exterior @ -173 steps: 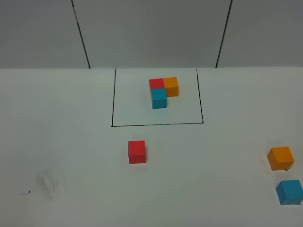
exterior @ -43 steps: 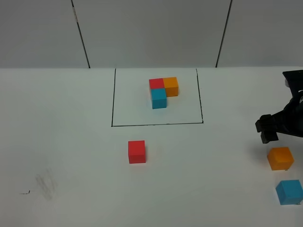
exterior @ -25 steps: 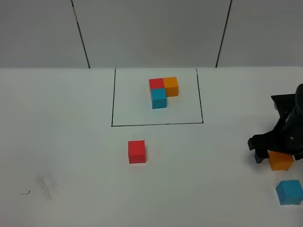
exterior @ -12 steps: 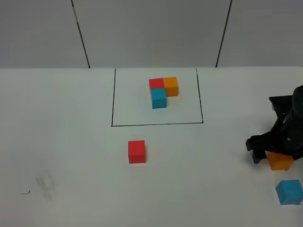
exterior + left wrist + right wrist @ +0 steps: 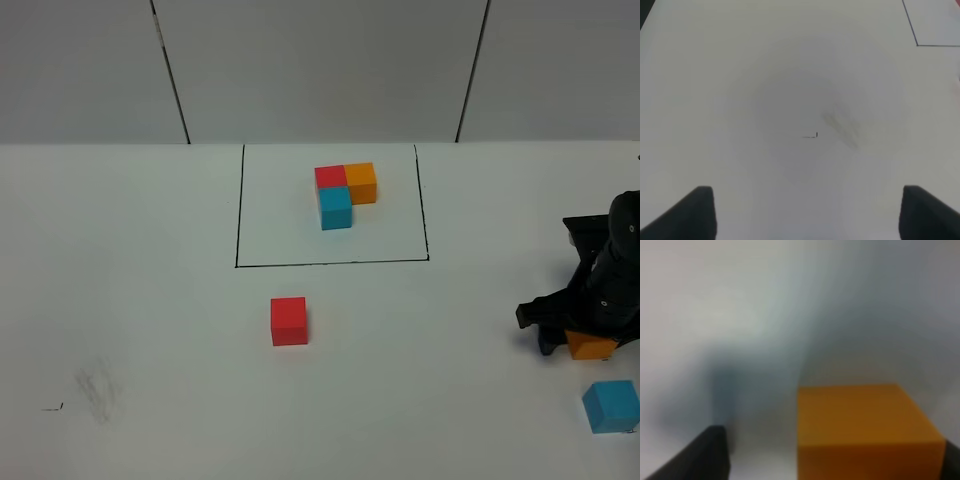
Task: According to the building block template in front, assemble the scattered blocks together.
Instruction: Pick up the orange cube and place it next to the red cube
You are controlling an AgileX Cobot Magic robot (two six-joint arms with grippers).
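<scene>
A white desk (image 5: 150,300) stands before grey wall panels (image 5: 320,70). At its 4 o'clock edge the right hand (image 5: 578,330) straddles a matte orange cube (image 5: 592,347), fingers apart, one clear of it. A matte light blue cube (image 5: 611,406) lies at the orange cube's 5 o'clock. A matte red cube (image 5: 289,321) sits at 7 o'clock from the small L-shaped three-cube template (image 5: 342,193). The left hand (image 5: 810,215) hangs spread wide.

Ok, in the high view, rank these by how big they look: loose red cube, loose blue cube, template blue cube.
1. loose blue cube
2. loose red cube
3. template blue cube, only slightly smaller-looking than the red

Nearer cubes look bigger, so true sizes stay unsure.
</scene>
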